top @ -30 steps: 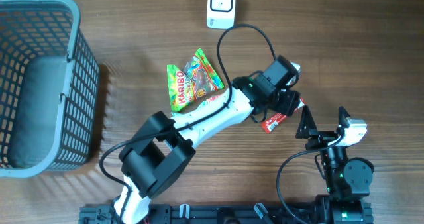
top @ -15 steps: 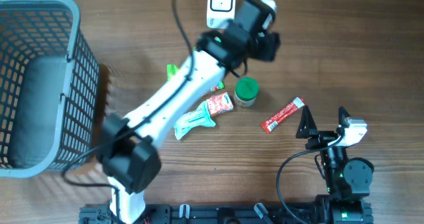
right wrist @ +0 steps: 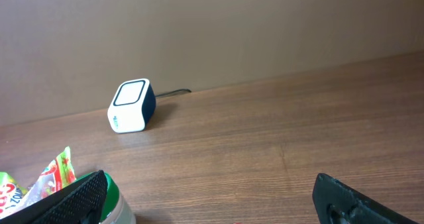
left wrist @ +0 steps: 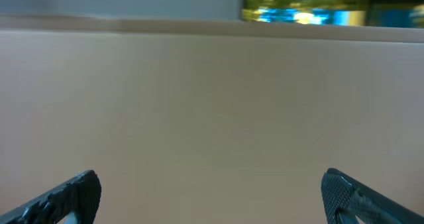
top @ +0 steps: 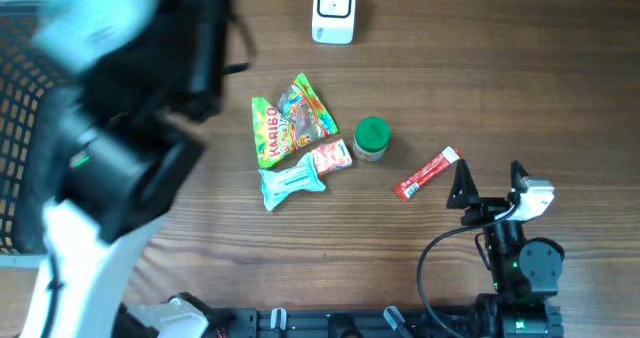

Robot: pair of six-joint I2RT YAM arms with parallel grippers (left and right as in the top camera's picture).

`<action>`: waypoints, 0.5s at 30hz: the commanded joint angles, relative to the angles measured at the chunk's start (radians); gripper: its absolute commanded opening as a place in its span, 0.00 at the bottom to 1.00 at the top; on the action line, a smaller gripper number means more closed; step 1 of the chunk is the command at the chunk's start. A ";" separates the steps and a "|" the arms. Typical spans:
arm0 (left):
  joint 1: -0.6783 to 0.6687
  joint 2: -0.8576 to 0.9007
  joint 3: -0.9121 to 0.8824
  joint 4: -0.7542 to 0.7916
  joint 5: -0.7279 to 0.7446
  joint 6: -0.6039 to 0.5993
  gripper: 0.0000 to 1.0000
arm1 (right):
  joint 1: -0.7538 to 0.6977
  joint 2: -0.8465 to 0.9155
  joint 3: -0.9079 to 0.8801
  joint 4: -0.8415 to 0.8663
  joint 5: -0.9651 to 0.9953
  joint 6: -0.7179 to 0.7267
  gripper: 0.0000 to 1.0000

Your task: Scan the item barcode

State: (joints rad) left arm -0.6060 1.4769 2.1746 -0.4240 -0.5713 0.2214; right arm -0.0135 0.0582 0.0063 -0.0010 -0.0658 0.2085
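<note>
Starting at the left edge of the counter (top: 520,68), a grey mesh basket (top: 15,108) can just be made out. Most of it is blocked by the left arm (top: 100,158), which is caught as a big blur close under the overhead camera. The left jaws can't be picked out in that blur. In the left wrist view, though, both fingertips (left wrist: 66,197) are seen way out at the bottom corners, so the jaws are spread wide and empty, with only a plain beige surface faced.

Toward the middle of the counter a little cluster of goods is laid out. A Haribo bag (top: 290,123) is there, with a pale blue packet (top: 290,181) just on its near side and a small red-and-white packet (top: 331,158) tucked against both. The barcode scanner (top: 333,8), white with a dark side, is set at the far edge about midway along, well apart from the cluster. It's left in plain sight from the right wrist view. Which of the goods is the one meant for scanning can't be told.

Just right of the small packet a green-lidded jar (top: 372,140) is stood upright. Further right a red stick pack (top: 427,173) is laid at a slant. By the near right corner the right arm (top: 520,263) is seen, with its black cable (top: 420,268) looped beside it. The right jaws are spread wide and empty, pointed toward the far edge.
</note>
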 commanded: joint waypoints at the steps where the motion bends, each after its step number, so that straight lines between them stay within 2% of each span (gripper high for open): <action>1: 0.033 0.030 -0.018 -0.132 -0.113 0.098 1.00 | 0.006 0.004 -0.001 0.002 -0.002 0.065 1.00; 3: 0.039 0.022 -0.023 -0.147 -0.114 0.096 1.00 | 0.006 0.016 -0.001 0.002 -0.003 0.164 1.00; 6: 0.043 0.020 -0.023 -0.158 -0.115 0.082 1.00 | 0.006 0.071 -0.001 0.003 -0.024 0.399 1.00; 9: 0.043 -0.005 -0.050 -0.172 -0.115 0.077 1.00 | 0.006 0.130 -0.001 0.004 -0.006 0.528 1.00; 11: 0.045 -0.048 -0.111 -0.169 -0.114 0.077 1.00 | 0.007 0.168 -0.001 0.006 -0.043 0.706 1.00; 12: 0.053 -0.074 -0.146 -0.163 -0.114 0.076 1.00 | 0.006 0.186 -0.001 0.017 -0.092 0.737 1.00; 15: 0.092 -0.151 -0.262 -0.105 -0.114 0.051 1.00 | 0.006 0.223 0.007 0.096 -0.303 0.532 0.99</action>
State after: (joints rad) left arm -0.5602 1.4353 2.0235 -0.5838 -0.6651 0.2863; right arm -0.0135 0.2432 0.0063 0.0322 -0.1383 0.7631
